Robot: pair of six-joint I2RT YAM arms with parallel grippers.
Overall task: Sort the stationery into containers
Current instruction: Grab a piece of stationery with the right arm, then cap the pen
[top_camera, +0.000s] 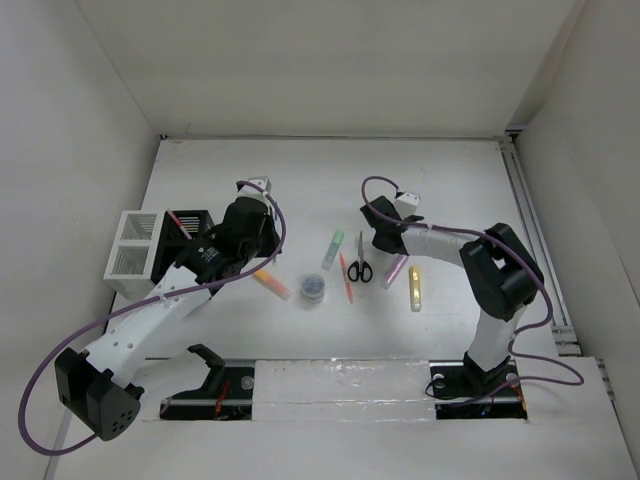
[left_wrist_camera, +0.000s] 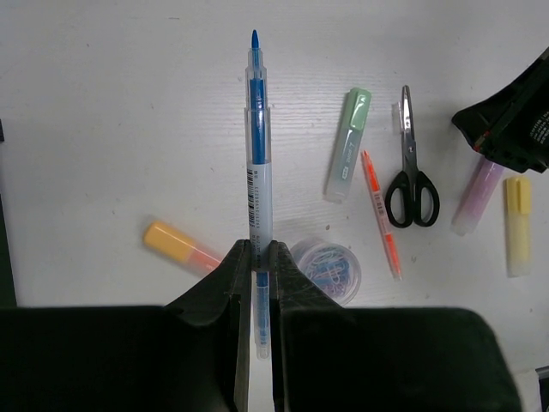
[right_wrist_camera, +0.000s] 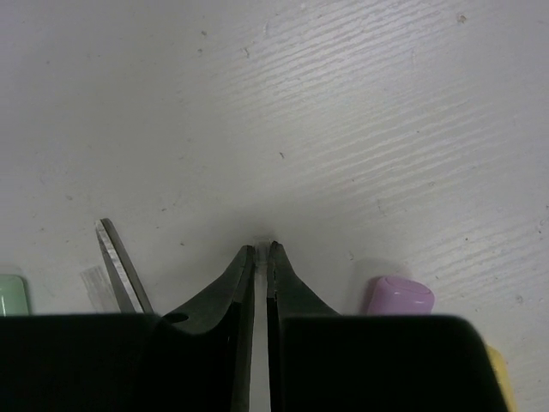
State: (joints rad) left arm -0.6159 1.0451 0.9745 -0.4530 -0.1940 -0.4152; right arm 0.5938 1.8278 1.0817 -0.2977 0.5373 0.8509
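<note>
- The fingers (left_wrist_camera: 225, 287) of our left gripper (left_wrist_camera: 260, 251) are clenched on a blue pen (left_wrist_camera: 259, 146), held above the table (left_wrist_camera: 103, 103).
- The fingers (right_wrist_camera: 236, 287) of our right gripper (right_wrist_camera: 262, 249) are pressed almost together on nothing, tips at the table between the scissors (right_wrist_camera: 116, 257) and the pink highlighter (right_wrist_camera: 399, 296).
- We see the green highlighter (left_wrist_camera: 347, 144), orange pen (left_wrist_camera: 380, 215), yellow highlighter (left_wrist_camera: 517, 225), orange highlighter (left_wrist_camera: 180, 246) and round tub (left_wrist_camera: 326, 270) lying loose.
- The black holder (top_camera: 195, 240), with a red pen (top_camera: 180, 222) in it, stands beside the white organiser (top_camera: 130, 255).

Plain white matte walls (top_camera: 70, 150) close in left, far and right around a white grained wooden table top (top_camera: 300, 170), evenly lit.
</note>
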